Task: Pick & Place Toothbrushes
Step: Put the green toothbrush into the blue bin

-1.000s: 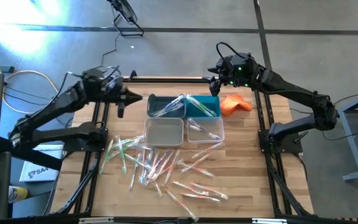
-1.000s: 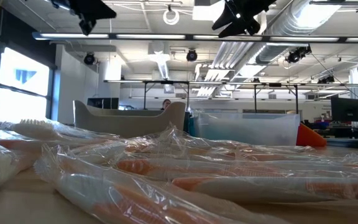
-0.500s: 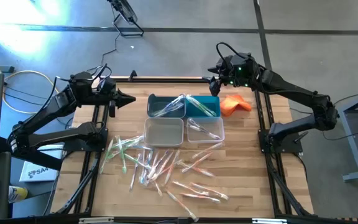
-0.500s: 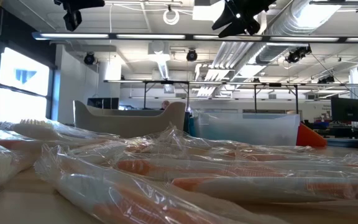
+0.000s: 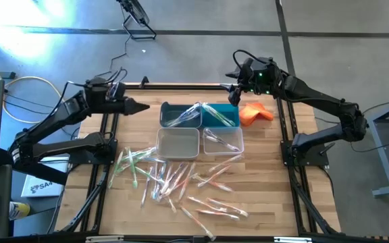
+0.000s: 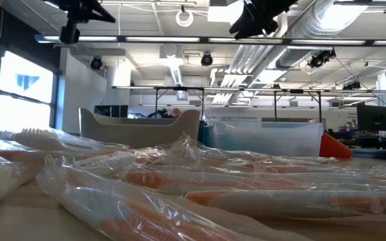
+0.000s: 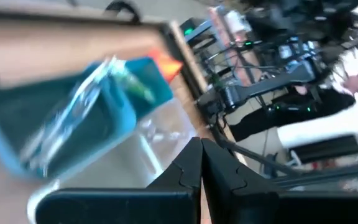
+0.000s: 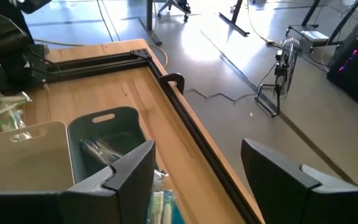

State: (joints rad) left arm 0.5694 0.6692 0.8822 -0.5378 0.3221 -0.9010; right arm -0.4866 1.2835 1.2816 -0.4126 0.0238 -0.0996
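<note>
Across the wooden table's [image 5: 262, 196] front half: loose clear-wrapped toothbrushes [image 5: 174, 179], green and pink-red handled. More lie inside the dark teal bin [image 5: 179, 115], blue bin [image 5: 220, 116] and clear bin [image 5: 223, 141]. Left gripper [image 5: 142, 106]: fingers closed, empty, beside the bins. Right gripper [image 5: 231, 79]: fingers apart, empty, above the far edge.

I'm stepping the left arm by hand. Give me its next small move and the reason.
Probably swing the left gripper toward the loose toothbrushes and open it: it is shut, holds nothing and hangs beside the dark bin, while the right gripper waits open by the table's far edge.
</note>
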